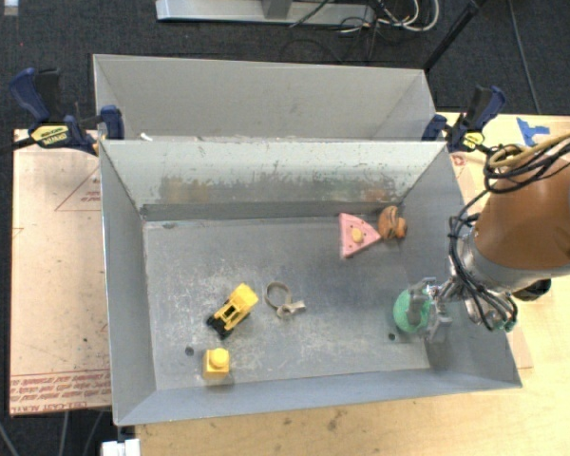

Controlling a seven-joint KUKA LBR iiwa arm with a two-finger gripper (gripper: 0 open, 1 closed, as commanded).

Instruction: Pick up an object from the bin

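A pink wedge (357,235) with a yellow spot on it lies right of the frame's centre. A small brown rounded thing (391,223) sits just beside it, on its upper right. Left of centre, a yellow toy vehicle (233,311) with black parts lies slantwise. A silvery metal ring piece (282,300) is near it on the right. A small yellow block (217,361) rests below the vehicle, toward the lower left.
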